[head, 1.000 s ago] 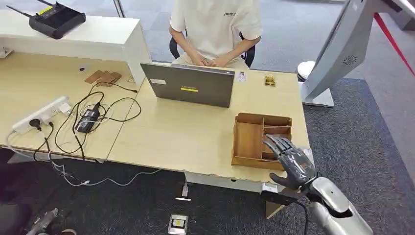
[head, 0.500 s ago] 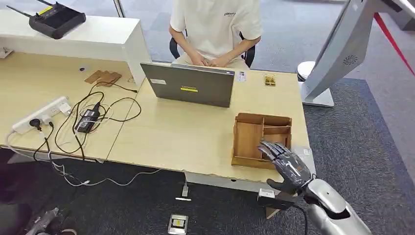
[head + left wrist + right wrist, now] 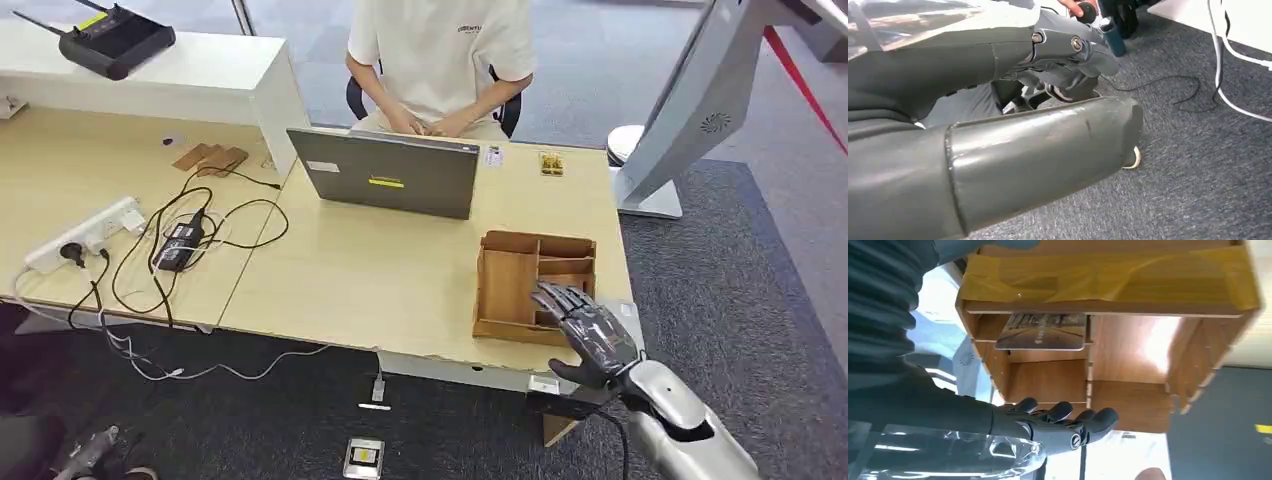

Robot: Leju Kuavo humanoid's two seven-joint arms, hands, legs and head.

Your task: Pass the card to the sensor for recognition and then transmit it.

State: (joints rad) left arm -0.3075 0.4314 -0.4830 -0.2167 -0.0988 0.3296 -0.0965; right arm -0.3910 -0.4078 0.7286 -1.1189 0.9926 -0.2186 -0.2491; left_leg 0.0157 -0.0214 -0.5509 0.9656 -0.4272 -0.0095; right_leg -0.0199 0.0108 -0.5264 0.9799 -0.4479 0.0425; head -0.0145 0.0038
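A: Since the desk is the biggest thing here, start there: what sits on it?

B: Take the wooden organiser as the landmark. It stands near the desk's front right corner, probably so the right arm can get to it. Behind it and to the left is the laptop, and behind that a person sits with hands folded, most likely waiting to be handed something. Well to the organiser's left lie a power strip and tangled cables.

A: And the robot's hands?

B: The right hand hovers over the organiser's near right corner, fingers spread and straight, holding nothing. I'd judge it is lined up to reach in. The left hand hangs low over grey carpet, holding nothing. Its fingers run out together, though whether they curl in at the tips I cannot tell.

A: Where is the card?

B: The card stands on edge in one of the organiser's small compartments, leaning against a divider. Standing up like that, it offers an edge to pinch. The grasp is not yet made.
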